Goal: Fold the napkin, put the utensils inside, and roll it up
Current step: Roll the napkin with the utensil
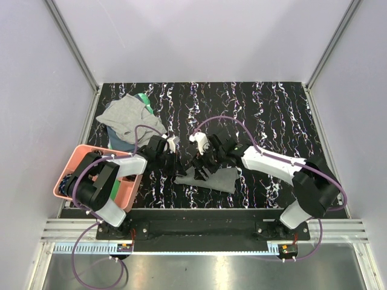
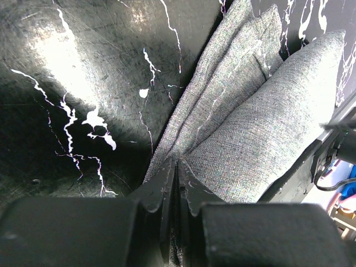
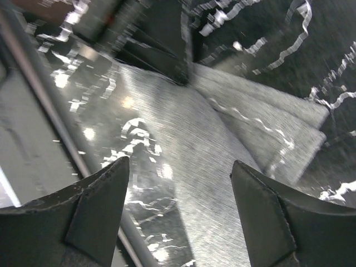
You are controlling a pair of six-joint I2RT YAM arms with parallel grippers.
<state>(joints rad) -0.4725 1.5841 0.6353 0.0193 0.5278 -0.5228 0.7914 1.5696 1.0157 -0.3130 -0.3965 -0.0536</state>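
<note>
- Left gripper (image 2: 177,167) is clamped on the gathered edge of the napkin (image 2: 261,122).
- Right gripper (image 3: 179,166) hovers just above the napkin, jaws spread wide, holding nothing.
- Napkin lies in folded layers near the table's front middle, between both arms.
- Best handling, likely: draw the pinched edge low and straight, so the hems align and the lower layers don't drag.
- Black marbled table (image 1: 272,115); pale walls around.

— What sits at the left edge?
— A pink bin (image 1: 91,149), on the black, white-veined table (image 1: 272,115).
— And beyond it?
— A crumpled light grey cloth (image 1: 128,119), draped over a green item (image 1: 143,98) that peeks out at its far side.
</note>
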